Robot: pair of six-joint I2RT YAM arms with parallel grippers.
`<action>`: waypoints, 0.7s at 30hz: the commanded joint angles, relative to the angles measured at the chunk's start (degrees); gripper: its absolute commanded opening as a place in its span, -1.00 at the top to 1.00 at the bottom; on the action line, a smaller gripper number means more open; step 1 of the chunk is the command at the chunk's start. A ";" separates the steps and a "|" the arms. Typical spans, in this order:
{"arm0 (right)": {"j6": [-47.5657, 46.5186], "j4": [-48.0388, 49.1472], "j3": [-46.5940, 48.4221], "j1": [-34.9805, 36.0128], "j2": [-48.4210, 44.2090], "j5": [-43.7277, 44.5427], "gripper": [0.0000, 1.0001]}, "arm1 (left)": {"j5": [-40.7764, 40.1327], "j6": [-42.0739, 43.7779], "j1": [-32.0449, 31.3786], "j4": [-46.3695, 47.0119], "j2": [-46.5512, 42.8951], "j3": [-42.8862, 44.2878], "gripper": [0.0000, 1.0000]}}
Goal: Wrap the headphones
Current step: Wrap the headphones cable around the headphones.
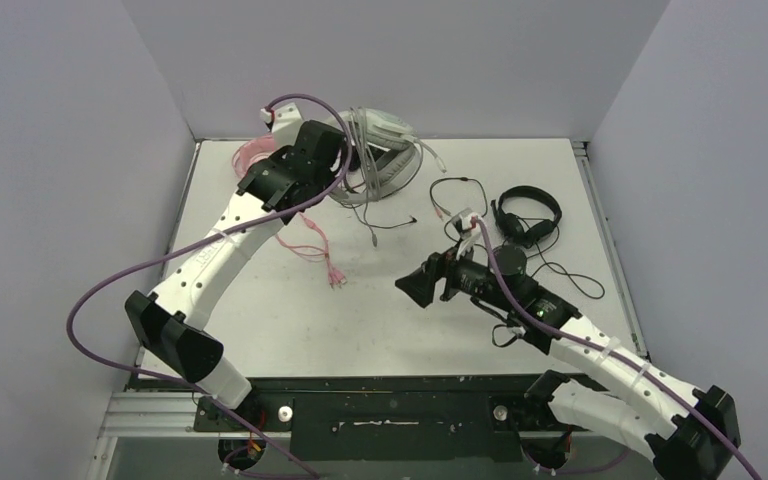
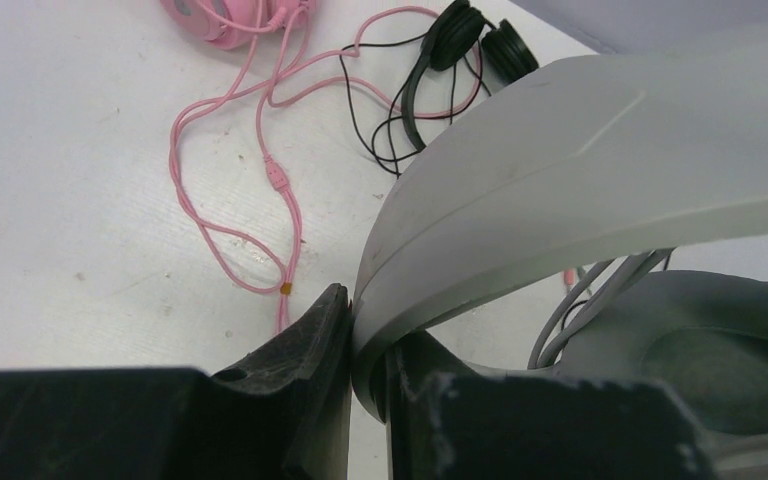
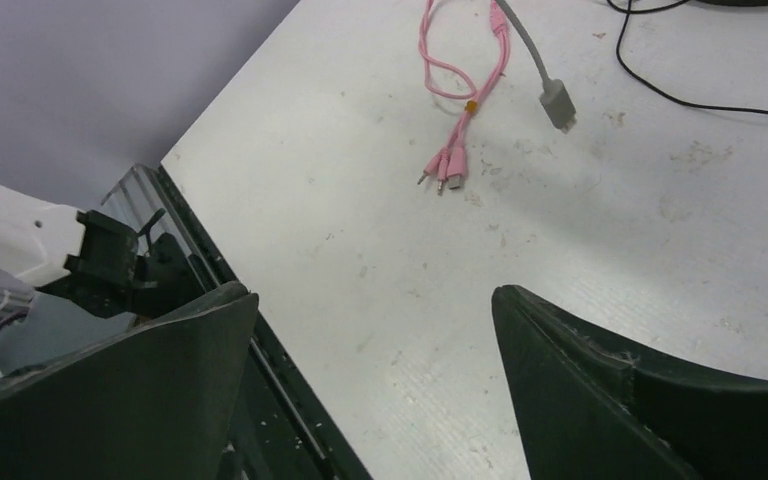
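— Where is the white headset [image 1: 385,160] being held?

— At the far edge of the table [image 1: 360,320], left of centre. Its headband [image 2: 580,190] is being pinched between the nearly closed jaws of the left gripper [image 2: 365,335].

— How is it being judged to handle?

— As bulky and stiff in the band, and likely the heaviest of the sets. Its grey cable [image 2: 585,300] is being taken as limp and apt to slide off. The band is being reckoned the safest hold, and the cable is best taken near its plug [image 3: 557,100].

— And the right gripper [image 3: 375,330]?

— It is being carried wide open over bare table, with nothing between its jaws.

— What is being shown by one view and not another?

— The pinch on the band is being shown only by the left wrist view; from the top it is being hidden by the arm. The ends of the pink cable [image 3: 460,100] and the grey plug are being shown clearly only by the right wrist view. The black headset [image 1: 527,215], at the right, is being shown whole from the top.
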 commanded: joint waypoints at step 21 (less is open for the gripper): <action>-12.73 51.73 -19.94 0.50 17.97 1.67 -0.96 | 14.46 -2.82 0.81 -0.07 -4.85 10.01 1.00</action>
